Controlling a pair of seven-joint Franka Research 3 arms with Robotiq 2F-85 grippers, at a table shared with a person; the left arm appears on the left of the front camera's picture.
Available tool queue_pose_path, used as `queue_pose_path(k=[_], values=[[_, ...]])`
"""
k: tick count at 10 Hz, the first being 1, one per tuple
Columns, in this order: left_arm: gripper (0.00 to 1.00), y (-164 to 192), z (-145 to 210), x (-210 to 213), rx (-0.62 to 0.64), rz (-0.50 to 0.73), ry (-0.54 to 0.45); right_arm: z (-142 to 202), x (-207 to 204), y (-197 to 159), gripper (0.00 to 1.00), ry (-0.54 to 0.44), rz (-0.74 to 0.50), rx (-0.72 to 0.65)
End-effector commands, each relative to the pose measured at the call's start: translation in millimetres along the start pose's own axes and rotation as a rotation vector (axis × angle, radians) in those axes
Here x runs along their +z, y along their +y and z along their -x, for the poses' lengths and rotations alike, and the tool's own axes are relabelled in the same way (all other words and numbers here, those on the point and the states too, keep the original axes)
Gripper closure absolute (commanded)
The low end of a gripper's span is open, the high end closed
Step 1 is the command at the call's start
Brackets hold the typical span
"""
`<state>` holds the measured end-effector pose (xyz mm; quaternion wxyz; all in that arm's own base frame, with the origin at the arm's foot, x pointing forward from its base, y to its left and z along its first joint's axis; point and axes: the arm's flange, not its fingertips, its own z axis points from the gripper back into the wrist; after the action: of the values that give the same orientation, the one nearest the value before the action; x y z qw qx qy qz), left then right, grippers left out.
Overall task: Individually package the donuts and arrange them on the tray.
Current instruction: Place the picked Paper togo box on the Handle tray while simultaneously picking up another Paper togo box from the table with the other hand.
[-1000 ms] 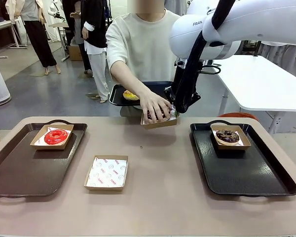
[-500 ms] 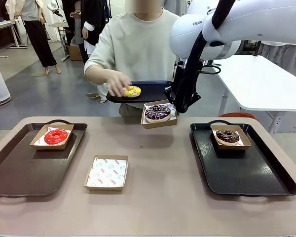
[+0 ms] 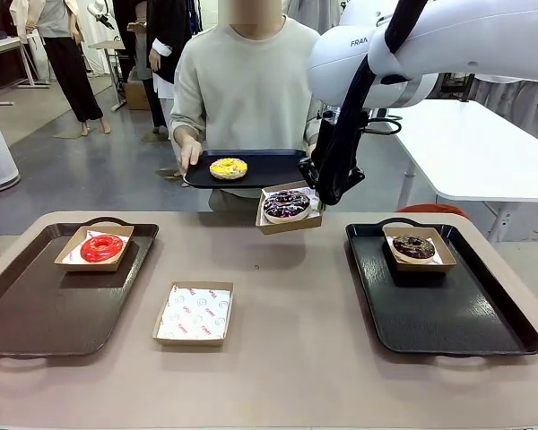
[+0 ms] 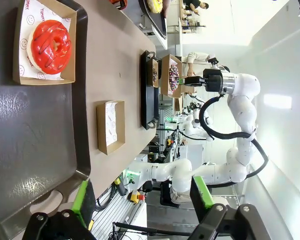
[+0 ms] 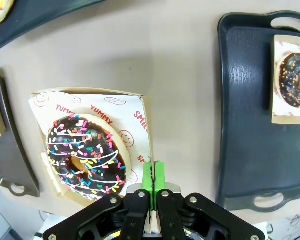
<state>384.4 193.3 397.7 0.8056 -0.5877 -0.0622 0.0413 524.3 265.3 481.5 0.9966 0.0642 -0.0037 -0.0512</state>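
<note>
Two donuts [image 3: 101,248] are sitting boxed on trays [image 3: 36,313]; right gripper [image 5: 153,172] is pinching the box [image 5: 146,107] of the drizzled donut [image 5: 85,152], left gripper [image 4: 142,197] is hanging spread, yellow donut [image 3: 228,167] is waiting unboxed.

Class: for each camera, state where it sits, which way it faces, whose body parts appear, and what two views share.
Front: fixed at the robot's table edge, facing the person across it; right arm shows, right claw shut on a box.
Left wrist: above the left tray, looking along the open left claw.
Right wrist: looking down past its shut claw at the box.
Shared: the drizzled donut, front and right wrist.
</note>
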Motion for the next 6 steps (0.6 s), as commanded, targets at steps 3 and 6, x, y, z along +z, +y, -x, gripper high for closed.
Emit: queue_pose_path(k=[3, 6], values=[[0.00, -2.4, 1.5, 1.0, -0.005, 0.001, -0.004, -0.1, -0.3, -0.3, 1.00, -0.003, -0.001, -0.002], [0.00, -2.4, 1.5, 1.0, -0.005, 0.001, -0.004, -0.1, -0.3, -0.3, 1.00, -0.003, -0.001, -0.002]])
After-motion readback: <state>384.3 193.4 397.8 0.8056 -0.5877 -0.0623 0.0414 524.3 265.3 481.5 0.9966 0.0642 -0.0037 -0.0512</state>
